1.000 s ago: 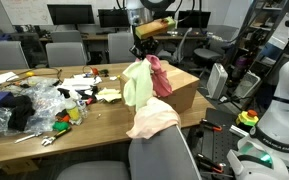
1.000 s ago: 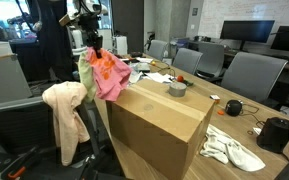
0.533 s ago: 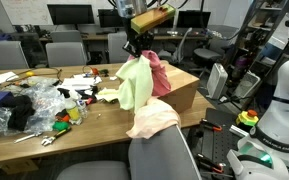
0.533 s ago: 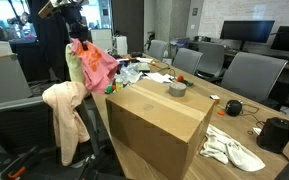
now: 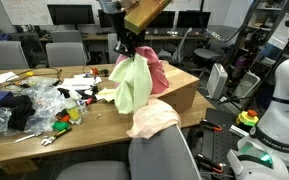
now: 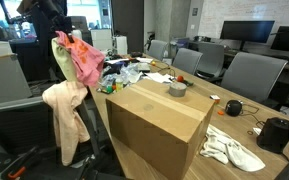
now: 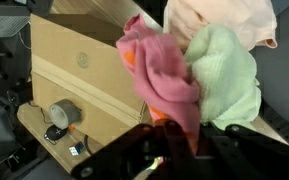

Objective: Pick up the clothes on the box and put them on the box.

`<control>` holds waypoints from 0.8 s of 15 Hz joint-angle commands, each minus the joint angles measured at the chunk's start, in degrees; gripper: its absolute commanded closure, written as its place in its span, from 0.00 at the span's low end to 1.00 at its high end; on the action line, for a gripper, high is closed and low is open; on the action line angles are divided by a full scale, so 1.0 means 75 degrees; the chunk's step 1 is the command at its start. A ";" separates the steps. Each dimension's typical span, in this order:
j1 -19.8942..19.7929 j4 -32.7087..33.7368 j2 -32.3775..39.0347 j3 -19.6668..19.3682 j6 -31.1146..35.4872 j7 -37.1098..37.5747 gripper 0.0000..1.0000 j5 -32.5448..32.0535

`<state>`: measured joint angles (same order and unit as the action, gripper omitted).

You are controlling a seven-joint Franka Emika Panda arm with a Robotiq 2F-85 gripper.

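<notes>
1. We see the gripper [image 5: 125, 46] clamped shut on the pink and pale green clothes [image 5: 134, 84], which hang from it.
2. Since a second ago they have swung off the box [image 6: 159, 125], towards the peach garment [image 6: 64, 104] draped over a chair [image 5: 164, 158].
3. Box and peach garment are unmoved.

In wrist view my gripper [image 7: 179, 148] is a dark blur at 6 o'clock, tips behind the clothes [image 7: 162, 72]. The peach garment [image 7: 219, 20] is cut off at 1 o'clock.
</notes>
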<state>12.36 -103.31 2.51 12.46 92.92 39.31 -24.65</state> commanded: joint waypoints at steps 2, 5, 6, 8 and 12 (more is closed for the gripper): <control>0.0454 0.0970 0.0792 0.0203 -0.0706 -0.0321 0.97 -0.0758; 0.0819 0.1360 0.1272 0.0250 -0.0974 -0.0451 0.97 -0.1220; 0.0959 0.1467 0.1408 0.0272 -0.1055 -0.0520 0.97 -0.1366; 0.1233 0.1665 0.1652 0.0302 -0.1176 -0.0648 0.97 -0.1644; 0.1657 0.1786 0.1735 0.0422 -0.1221 -0.1141 0.97 -0.1776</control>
<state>22.77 -93.37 14.54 14.83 86.41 34.52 -36.68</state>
